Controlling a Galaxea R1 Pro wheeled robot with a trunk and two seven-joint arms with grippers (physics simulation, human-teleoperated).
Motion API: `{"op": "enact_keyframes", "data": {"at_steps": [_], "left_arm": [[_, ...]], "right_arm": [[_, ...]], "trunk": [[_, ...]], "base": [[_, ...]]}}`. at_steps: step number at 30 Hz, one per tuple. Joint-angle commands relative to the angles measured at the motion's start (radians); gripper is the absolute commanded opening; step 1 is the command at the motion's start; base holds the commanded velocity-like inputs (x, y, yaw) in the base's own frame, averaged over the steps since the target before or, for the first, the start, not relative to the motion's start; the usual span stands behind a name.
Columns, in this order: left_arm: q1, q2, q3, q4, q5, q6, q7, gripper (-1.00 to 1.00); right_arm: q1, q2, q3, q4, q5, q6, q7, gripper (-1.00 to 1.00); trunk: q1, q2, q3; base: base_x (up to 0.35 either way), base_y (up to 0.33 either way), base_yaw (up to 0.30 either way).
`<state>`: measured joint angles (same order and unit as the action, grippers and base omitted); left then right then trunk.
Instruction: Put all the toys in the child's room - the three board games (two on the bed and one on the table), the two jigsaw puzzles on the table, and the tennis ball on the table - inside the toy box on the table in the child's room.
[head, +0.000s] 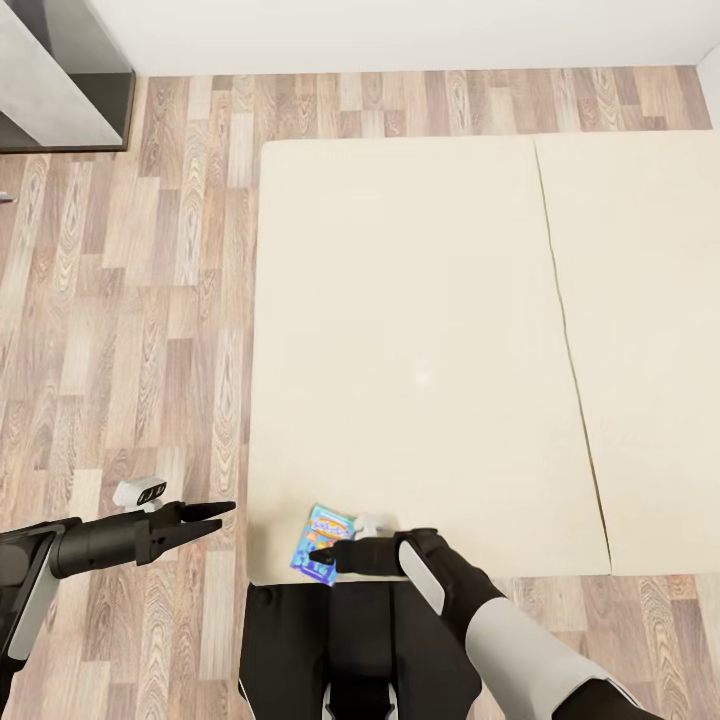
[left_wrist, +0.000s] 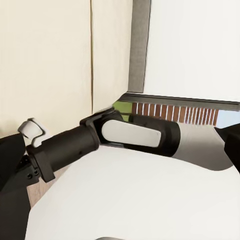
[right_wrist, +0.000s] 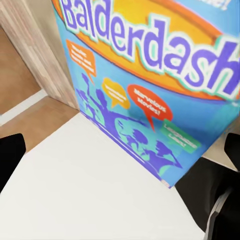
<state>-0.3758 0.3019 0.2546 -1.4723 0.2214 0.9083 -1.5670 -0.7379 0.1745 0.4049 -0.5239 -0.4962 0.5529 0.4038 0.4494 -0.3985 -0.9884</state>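
Right pincer (head: 322, 552) sits over the blue game box (head: 322, 543) at the bed (head: 400, 340) near edge; grip state unclear. Box flat, glossy print. Left pincer (head: 215, 517) wide open, empty, over plank floor (head: 120, 330).

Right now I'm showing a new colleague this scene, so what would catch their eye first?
The small blue "Balderdash" board game box at the near edge of the large cream mattress bed, with the right gripper at it. The left gripper hovers over the wood plank floor, fingers wide apart.
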Motion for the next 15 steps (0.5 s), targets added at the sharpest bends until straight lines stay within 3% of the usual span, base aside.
{"op": "enact_keyframes", "data": {"at_steps": [1,11,15], "left_arm": [[0.000,0.000,0.000,0.000,0.000,0.011,-0.004,1.00],[0.000,0.001,0.001,0.000,0.000,0.011,-0.004,1.00],[0.000,0.014,0.001,0.000,0.001,0.011,-0.004,1.00]], "right_arm": [[-0.001,0.000,0.000,-0.002,-0.001,0.006,0.000,1.00],[-0.025,0.000,0.000,-0.004,-0.001,0.012,-0.002,1.00],[-0.047,0.000,0.000,-0.004,-0.002,0.017,-0.012,1.00]], "trunk": [[0.001,-0.002,-0.001],[0.001,-0.002,-0.001],[0.001,-0.002,-0.001]], "base": [[0.000,0.000,0.000],[0.000,0.000,0.000],[0.000,0.000,0.000]]}}
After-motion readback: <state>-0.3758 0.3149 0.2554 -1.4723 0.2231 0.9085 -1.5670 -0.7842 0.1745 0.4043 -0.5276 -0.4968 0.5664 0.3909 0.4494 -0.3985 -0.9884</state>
